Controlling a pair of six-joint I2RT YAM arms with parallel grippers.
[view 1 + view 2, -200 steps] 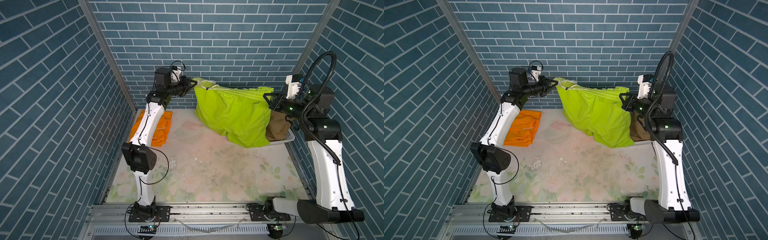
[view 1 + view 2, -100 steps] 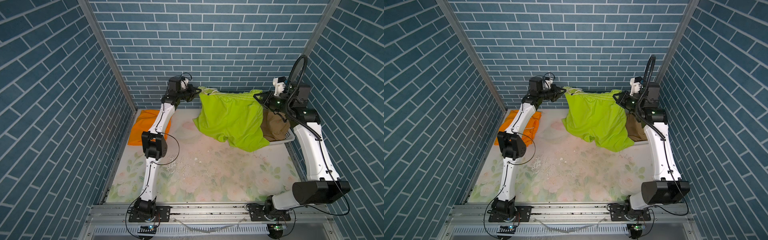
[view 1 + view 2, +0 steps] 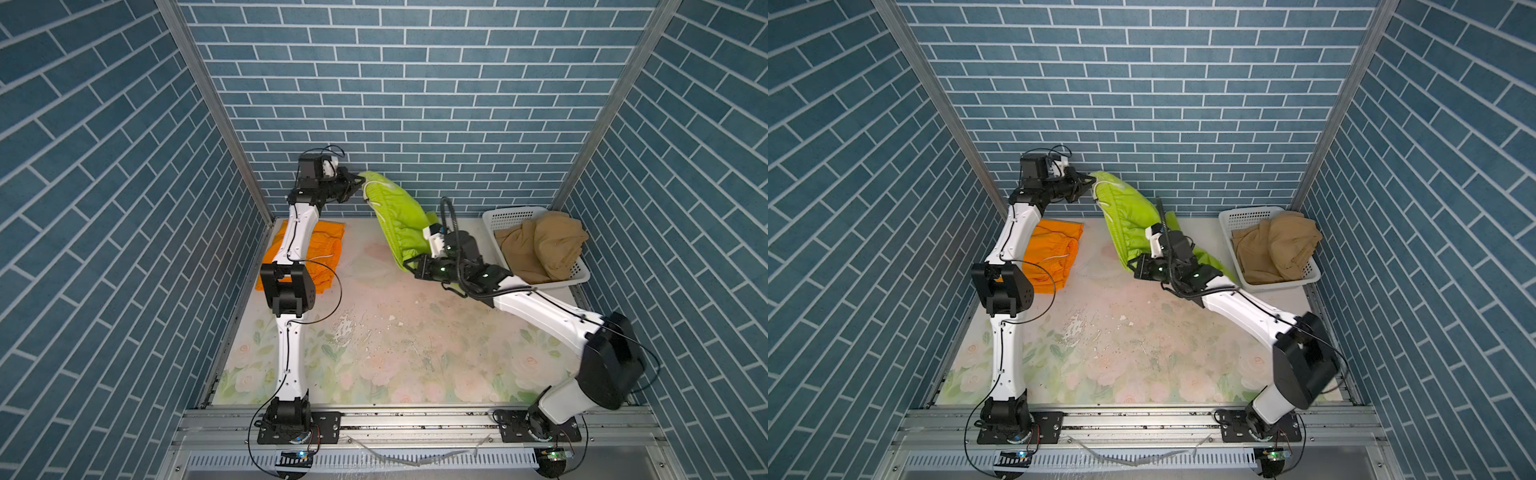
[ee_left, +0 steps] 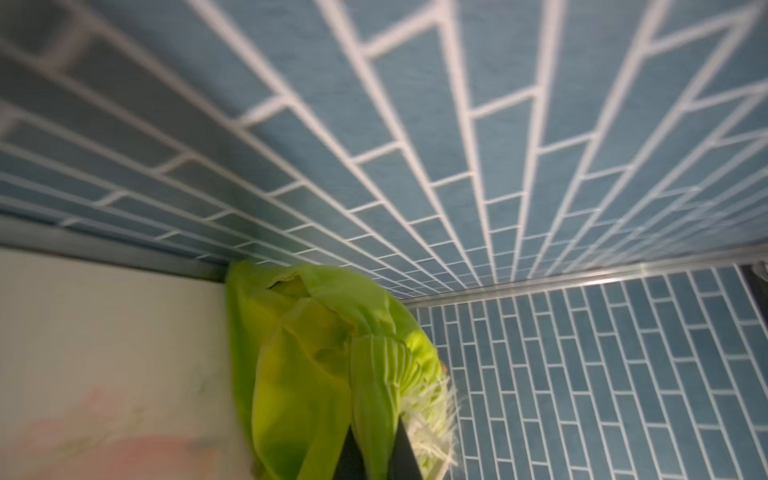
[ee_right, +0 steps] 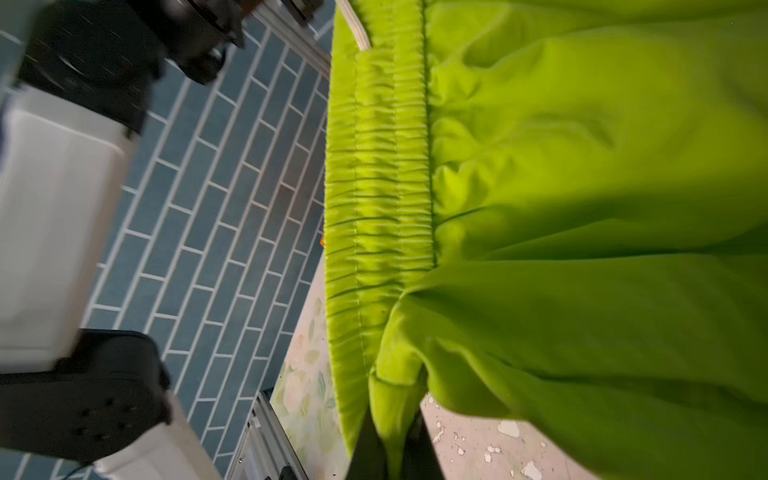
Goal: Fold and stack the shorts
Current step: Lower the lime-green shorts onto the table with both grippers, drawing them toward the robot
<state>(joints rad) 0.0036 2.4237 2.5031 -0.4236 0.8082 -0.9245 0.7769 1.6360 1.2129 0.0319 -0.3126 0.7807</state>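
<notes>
The lime green shorts (image 3: 398, 218) (image 3: 1126, 216) hang by the elastic waistband, stretched between my two grippers. My left gripper (image 3: 358, 183) (image 3: 1090, 181) is high near the back wall and shut on one end of the waistband (image 4: 376, 440). Lower down, over the middle of the table, my right gripper (image 3: 412, 262) (image 3: 1134, 266) is shut on the other end (image 5: 392, 436). The green cloth (image 5: 582, 166) (image 4: 311, 353) trails behind the right wrist. The orange shorts (image 3: 324, 253) (image 3: 1054, 257) lie folded at the back left. The tan shorts (image 3: 544, 245) (image 3: 1279, 245) lie bunched in the basket.
A white perforated basket (image 3: 511, 214) (image 3: 1246, 214) stands in the back right corner. Blue brick walls close in the back and both sides. The floral table top (image 3: 395, 353) shows worn, flaking patches in the middle.
My right gripper has swung down and left from beside the basket to the middle of the table, pulling its end of the waistband along. The left gripper shifted slightly left. The basket now shows fully.
</notes>
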